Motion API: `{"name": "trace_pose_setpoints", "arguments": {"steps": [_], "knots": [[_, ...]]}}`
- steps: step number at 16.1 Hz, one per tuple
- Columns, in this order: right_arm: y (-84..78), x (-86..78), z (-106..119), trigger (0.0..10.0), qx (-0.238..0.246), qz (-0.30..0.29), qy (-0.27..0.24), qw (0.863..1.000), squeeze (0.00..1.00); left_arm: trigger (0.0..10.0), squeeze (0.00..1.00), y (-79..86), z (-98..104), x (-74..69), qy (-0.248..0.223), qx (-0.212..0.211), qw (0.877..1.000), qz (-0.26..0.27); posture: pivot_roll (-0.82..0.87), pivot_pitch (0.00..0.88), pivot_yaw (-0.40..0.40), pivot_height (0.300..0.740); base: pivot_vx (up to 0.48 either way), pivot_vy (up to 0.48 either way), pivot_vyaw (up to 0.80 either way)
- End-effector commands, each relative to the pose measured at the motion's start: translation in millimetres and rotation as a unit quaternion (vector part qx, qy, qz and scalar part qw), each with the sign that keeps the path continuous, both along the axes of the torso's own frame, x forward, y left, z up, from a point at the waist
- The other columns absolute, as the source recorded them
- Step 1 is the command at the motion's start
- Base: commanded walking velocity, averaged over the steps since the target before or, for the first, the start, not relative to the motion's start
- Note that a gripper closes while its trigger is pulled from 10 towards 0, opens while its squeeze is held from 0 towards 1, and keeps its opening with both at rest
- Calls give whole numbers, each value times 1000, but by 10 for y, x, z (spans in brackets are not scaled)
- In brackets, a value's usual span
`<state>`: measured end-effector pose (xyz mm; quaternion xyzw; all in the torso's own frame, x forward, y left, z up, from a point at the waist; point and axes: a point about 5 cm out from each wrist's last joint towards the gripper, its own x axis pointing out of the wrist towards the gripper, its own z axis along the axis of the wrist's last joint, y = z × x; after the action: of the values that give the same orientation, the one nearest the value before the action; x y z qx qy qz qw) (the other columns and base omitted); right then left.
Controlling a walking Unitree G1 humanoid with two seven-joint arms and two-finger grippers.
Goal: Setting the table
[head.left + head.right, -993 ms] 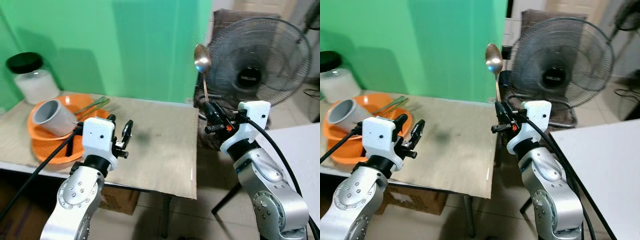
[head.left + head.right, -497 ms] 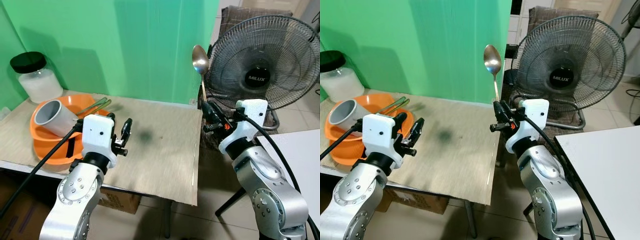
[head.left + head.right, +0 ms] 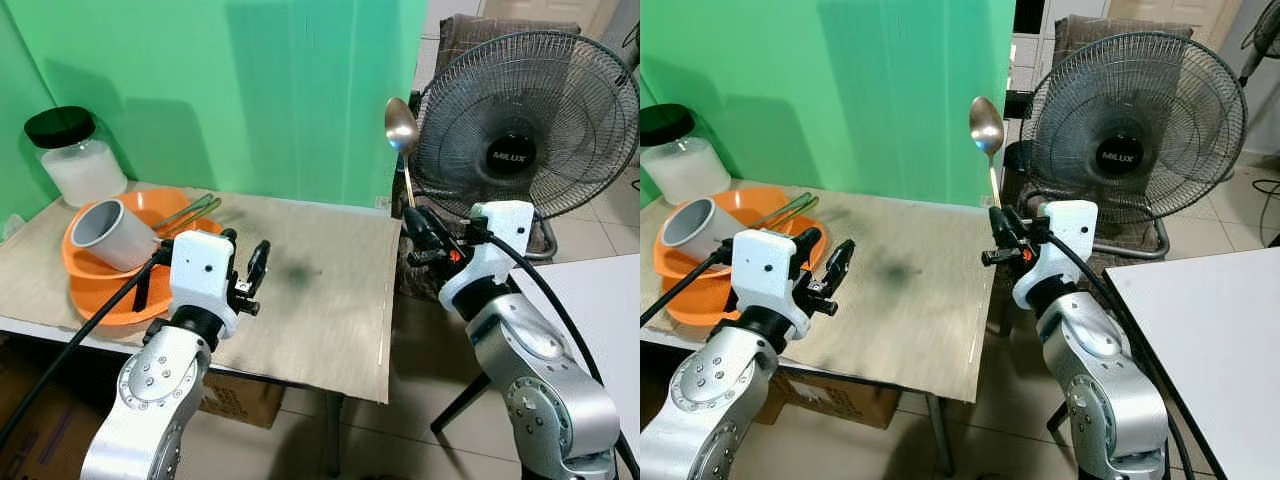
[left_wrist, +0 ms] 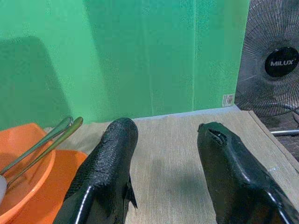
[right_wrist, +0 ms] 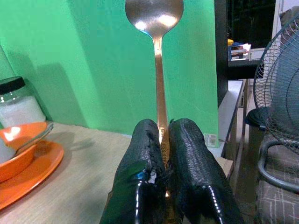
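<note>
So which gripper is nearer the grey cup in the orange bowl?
Left. The left gripper hovers open over the table just beside the orange bowl holding the grey cup. The right gripper, shut on the spoon, is past the table's right edge.

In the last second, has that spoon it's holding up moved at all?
Yes, slightly. The spoon, clamped upright in the right gripper, sits in nearly the same spot beside the fan, but the camera itself shifted, and the gripper moved the spoon a little too.
</note>
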<state>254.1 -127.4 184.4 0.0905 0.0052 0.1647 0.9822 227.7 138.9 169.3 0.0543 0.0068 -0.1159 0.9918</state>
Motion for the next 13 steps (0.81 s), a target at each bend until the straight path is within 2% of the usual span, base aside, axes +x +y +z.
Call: {"name": "trace_pose_setpoints", "arguments": {"steps": [1,5,13], "knots": [[5,-12,-6,10000,0,1,4,1000,0,10000,0,-18,1,16,2,2,1000,-7,-53,9,40,740,0,0,0],[4,-8,-9,10000,-2,2,6,1000,0,10000,0,-16,-11,8,3,5,1000,-8,-53,9,37,740,0,0,0],[15,-3,-8,10000,-4,8,7,1000,0,10000,0,-29,-28,-2,6,9,1000,-13,-54,9,32,740,-290,0,0]]}}
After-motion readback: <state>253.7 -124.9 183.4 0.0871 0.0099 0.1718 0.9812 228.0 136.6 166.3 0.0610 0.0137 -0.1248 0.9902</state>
